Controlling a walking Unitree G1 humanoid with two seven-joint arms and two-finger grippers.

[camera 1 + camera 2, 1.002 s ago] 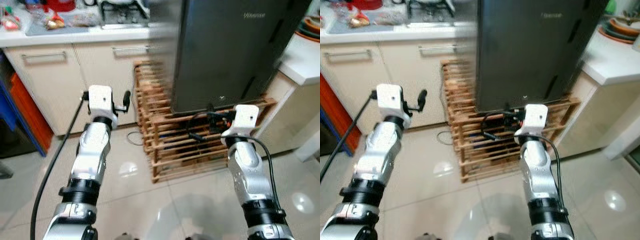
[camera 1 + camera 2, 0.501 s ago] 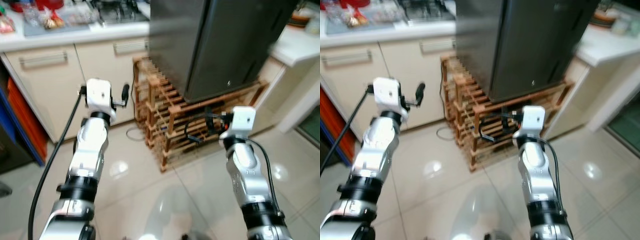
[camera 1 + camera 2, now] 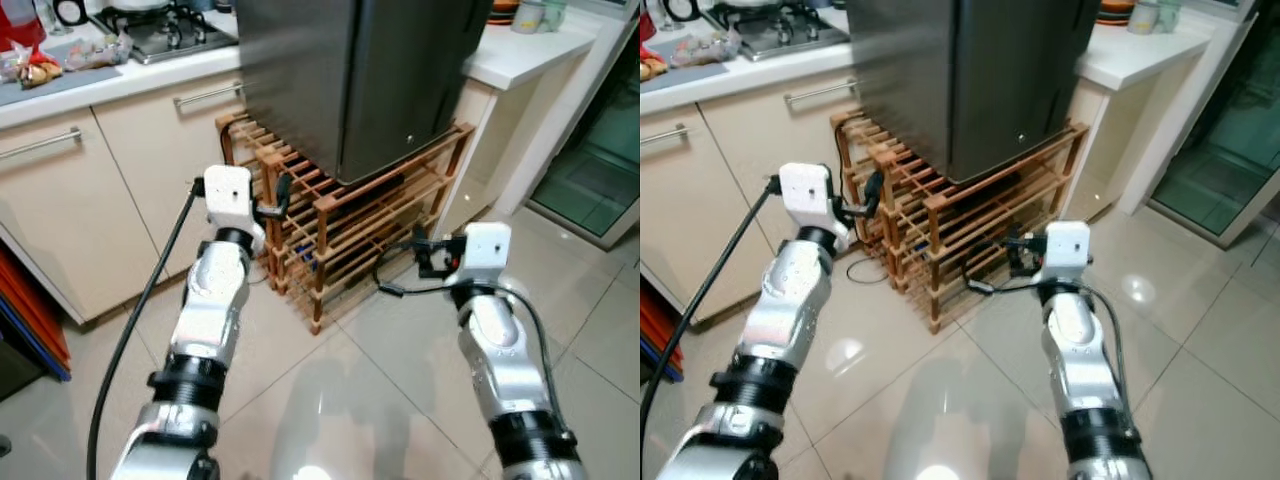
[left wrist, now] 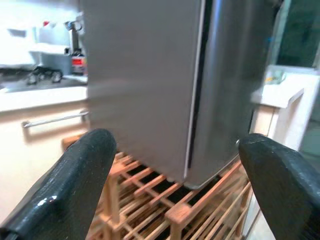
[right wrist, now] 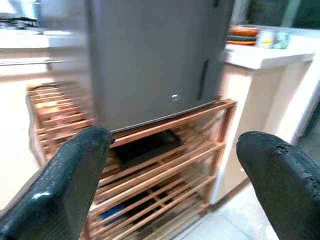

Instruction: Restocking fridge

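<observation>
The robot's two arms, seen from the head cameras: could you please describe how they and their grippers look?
Both arms are silver metal segments joined by black ribbed rings, each ending in a white boxy wrist block. The left gripper and right gripper each have two long black fingers with rounded, slightly glossy tips. A thick black cable trails beside the left arm, and a thinner black cable loops along the right arm.

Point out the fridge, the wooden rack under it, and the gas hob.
Fridge (image 3: 400,70), left eye view, on its dark front door.
Rack (image 3: 345,215), left eye view, on a slatted shelf below the fridge.
Hob (image 3: 170,28), left eye view, on its burner grate.
</observation>
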